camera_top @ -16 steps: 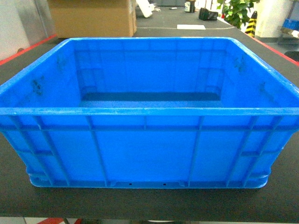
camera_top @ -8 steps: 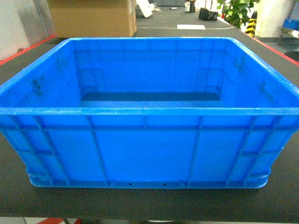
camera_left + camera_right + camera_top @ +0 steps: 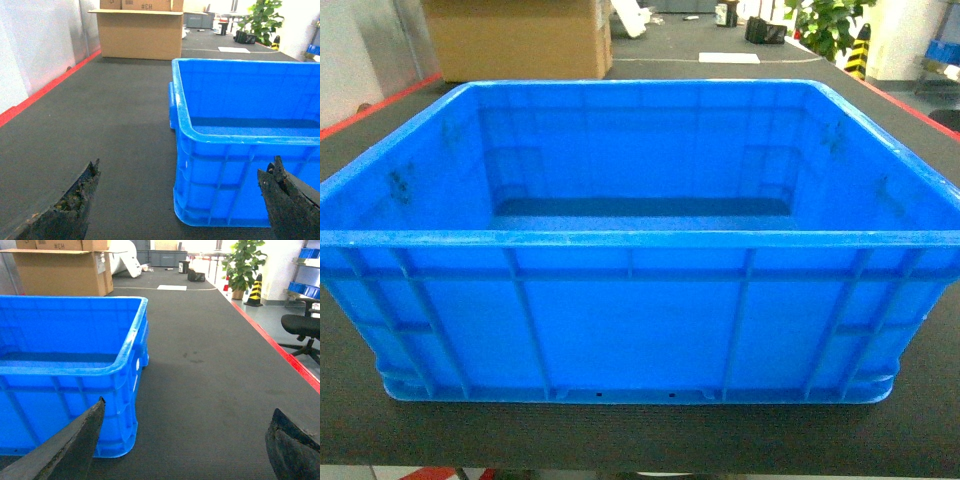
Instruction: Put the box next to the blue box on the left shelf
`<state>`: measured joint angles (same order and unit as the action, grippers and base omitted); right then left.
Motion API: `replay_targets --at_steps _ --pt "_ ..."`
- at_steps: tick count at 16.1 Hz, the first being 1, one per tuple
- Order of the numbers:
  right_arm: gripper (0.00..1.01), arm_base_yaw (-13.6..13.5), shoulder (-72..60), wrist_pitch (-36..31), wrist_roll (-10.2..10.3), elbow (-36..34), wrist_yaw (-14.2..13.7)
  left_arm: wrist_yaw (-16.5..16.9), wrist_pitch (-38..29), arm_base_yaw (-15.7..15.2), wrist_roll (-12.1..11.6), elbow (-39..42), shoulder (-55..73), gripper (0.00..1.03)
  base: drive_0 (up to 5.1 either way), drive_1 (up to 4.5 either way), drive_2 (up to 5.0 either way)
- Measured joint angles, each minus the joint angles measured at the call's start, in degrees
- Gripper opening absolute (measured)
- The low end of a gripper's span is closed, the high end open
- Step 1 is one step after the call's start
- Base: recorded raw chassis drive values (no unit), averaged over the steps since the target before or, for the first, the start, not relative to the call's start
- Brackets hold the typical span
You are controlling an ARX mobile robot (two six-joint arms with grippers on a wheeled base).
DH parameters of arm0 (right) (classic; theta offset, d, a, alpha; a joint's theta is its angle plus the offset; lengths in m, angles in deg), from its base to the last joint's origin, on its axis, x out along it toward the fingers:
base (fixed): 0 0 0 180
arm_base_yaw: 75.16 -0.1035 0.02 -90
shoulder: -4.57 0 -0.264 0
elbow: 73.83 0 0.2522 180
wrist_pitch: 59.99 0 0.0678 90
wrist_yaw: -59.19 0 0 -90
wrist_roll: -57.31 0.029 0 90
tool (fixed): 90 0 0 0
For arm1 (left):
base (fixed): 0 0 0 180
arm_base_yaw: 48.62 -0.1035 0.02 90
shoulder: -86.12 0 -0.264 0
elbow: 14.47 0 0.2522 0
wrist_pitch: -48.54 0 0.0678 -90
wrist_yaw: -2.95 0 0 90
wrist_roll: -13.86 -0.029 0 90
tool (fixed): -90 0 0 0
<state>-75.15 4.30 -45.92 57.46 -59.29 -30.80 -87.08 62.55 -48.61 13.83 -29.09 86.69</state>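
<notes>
The box (image 3: 640,320) is a large bright-blue open-top crate with ribbed walls, standing empty on a dark mat and filling the head view. My left gripper (image 3: 185,162) is open, with its fingers wide apart in front of the box's (image 3: 240,150) near left corner and not touching it. The right gripper (image 3: 189,405) is also open and holds nothing, in front of and to the right of the near right corner of the box (image 3: 60,340). Neither gripper shows in the head view. The left shelf and the other blue box are out of view.
A big cardboard carton (image 3: 515,38) stands behind the crate at the far left. A red line (image 3: 280,345) edges the mat on the right, with an office chair (image 3: 302,327) and a striped cone (image 3: 256,290) beyond it. A pale wall (image 3: 30,45) runs along the left.
</notes>
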Motion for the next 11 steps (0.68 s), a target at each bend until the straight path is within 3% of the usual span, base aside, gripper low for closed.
replay_targets --at_steps 11 --pt "0.98 0.0 0.0 0.0 0.0 0.0 0.02 -0.02 0.0 0.0 0.0 0.0 0.0 0.98 0.0 0.0 0.0"
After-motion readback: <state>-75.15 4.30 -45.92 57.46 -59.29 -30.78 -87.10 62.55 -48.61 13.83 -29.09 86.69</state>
